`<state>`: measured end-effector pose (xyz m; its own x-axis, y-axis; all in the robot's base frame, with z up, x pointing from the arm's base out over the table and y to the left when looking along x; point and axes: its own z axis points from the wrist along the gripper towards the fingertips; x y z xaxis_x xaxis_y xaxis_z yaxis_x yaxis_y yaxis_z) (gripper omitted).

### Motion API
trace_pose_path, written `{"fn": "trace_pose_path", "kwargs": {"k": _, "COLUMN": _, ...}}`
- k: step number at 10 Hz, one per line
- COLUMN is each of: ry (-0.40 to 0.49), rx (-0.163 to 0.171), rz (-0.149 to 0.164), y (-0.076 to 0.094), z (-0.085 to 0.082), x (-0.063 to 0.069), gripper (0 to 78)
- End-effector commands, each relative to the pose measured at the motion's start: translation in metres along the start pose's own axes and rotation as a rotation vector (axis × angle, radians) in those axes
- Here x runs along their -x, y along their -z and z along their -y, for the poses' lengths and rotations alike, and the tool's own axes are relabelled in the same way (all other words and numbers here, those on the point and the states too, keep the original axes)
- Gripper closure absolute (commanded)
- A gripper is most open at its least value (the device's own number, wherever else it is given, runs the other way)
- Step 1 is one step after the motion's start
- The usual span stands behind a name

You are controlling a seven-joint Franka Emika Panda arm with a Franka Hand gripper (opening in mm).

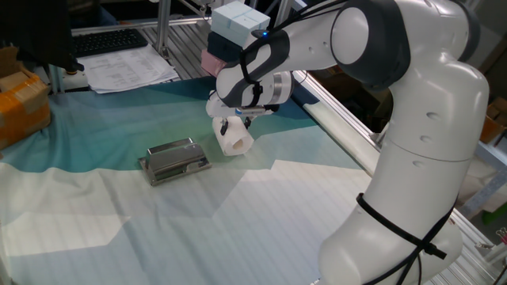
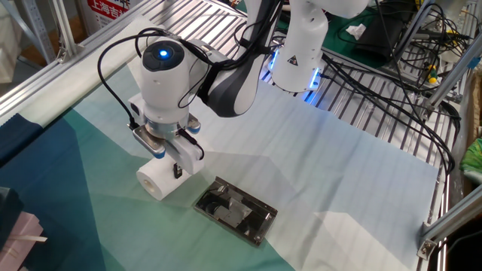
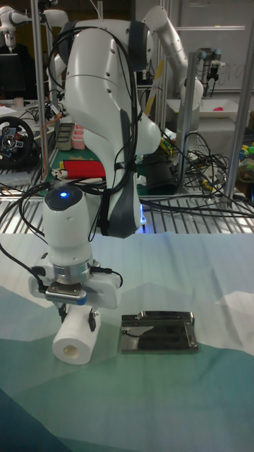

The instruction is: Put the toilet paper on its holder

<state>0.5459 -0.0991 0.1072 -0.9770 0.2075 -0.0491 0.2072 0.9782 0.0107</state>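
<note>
The toilet paper [image 1: 235, 142] is a small white roll lying on its side on the teal cloth, its hollow core facing the tall fixed view [image 3: 74, 342]. My gripper [image 3: 76, 319] comes down from above with one finger on each side of the roll, just starting to close on it [image 2: 157, 183]. The holder [image 1: 176, 161] is a flat silver-grey metal bracket lying on the cloth just beside the roll, a few centimetres from it [image 3: 157, 332]. In the other fixed view the holder [image 2: 235, 211] sits to the right of the roll. The roll rests on or just above the cloth.
A keyboard [image 1: 107, 39] and papers [image 1: 127, 70] lie at the back of the table. An orange box [image 1: 20, 103] stands at the left edge. A pink and white box [image 1: 230, 32] sits behind the arm. Aluminium rails [image 1: 341, 119] and cables [image 2: 392, 68] border the cloth.
</note>
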Motion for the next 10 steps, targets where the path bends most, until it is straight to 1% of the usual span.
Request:
{"fn": "trace_pose_path", "kwargs": {"k": 1, "ry": -0.229, "rx": -0.025, "rz": -0.062, "y": 0.0484, "z": -0.0091, "x": 0.0079, "gripper": 76.2}}
{"fn": "trace_pose_path", "kwargs": {"k": 3, "ry": -0.251, "rx": -0.025, "rz": -0.062, "y": 0.0495, "z": -0.0093, "x": 0.0082, "gripper": 76.2}}
{"fn": "trace_pose_path", "kwargs": {"k": 4, "ry": -0.295, "rx": -0.025, "rz": -0.067, "y": 0.0507, "z": -0.0095, "x": 0.0086, "gripper": 76.2}}
{"fn": "trace_pose_path", "kwargs": {"k": 5, "ry": -0.350, "rx": -0.027, "rz": -0.065, "y": 0.0515, "z": -0.0097, "x": 0.0087, "gripper": 76.2}}
{"fn": "trace_pose_path", "kwargs": {"k": 8, "ry": -0.572, "rx": -0.032, "rz": -0.059, "y": 0.0533, "z": -0.0102, "x": 0.0088, "gripper": 76.2}}
{"fn": "trace_pose_path", "kwargs": {"k": 10, "ry": -0.678, "rx": -0.027, "rz": -0.059, "y": 0.0533, "z": -0.0103, "x": 0.0088, "gripper": 76.2}}
